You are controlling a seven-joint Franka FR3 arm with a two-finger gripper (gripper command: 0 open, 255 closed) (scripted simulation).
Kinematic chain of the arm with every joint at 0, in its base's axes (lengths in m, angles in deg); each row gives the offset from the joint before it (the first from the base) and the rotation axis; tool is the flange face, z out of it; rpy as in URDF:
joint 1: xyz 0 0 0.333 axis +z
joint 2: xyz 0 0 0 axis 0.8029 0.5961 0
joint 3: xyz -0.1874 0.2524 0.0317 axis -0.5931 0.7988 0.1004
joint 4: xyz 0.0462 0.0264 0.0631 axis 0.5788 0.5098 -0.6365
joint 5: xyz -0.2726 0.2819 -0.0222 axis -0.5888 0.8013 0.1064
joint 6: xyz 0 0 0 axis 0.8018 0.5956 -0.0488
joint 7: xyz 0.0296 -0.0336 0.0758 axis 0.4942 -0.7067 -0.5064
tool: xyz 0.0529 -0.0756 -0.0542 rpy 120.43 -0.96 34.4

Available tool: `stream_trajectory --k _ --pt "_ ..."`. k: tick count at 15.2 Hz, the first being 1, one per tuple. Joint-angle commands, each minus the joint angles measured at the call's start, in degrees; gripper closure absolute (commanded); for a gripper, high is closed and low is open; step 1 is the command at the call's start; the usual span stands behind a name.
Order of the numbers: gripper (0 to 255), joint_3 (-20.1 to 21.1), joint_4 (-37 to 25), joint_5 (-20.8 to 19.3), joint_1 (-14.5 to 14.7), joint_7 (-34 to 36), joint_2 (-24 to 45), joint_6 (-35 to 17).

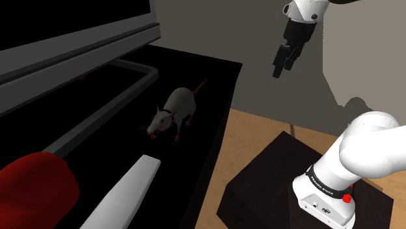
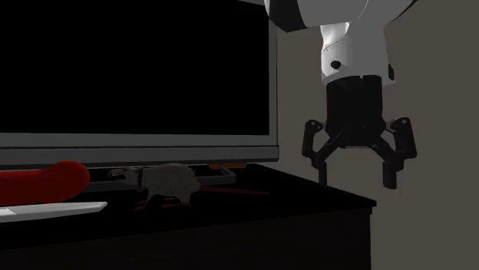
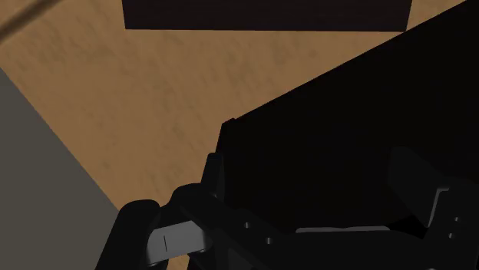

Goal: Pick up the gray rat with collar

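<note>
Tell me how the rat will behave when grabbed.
The rat stands on its feet, so it probably won't roll, though a side push might tip it. Its rounded body looks narrow enough for the open gripper; the thin tail likely gives poor purchase.

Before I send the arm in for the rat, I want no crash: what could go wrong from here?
1. The open gripper hangs out beyond the edge of the black cabinet, fingertips little above its top; a flat sideways move might clip it.
2. The rat stands close to the TV and its foot bar; a wide-open descent could strike either.
</note>
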Motion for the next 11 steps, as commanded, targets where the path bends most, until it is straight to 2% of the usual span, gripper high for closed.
stream_trajectory --k 1,6,11 --pt "0 0.0 0.0 0.0 0.0 0.0 0.0 0.0" --pt "0 9.48 -4.55 3.99 -0.51 15.43 4.51 2.27" --pt "0 18.31 -12.06 6.53 -1.86 31.0 12.51 4.2"
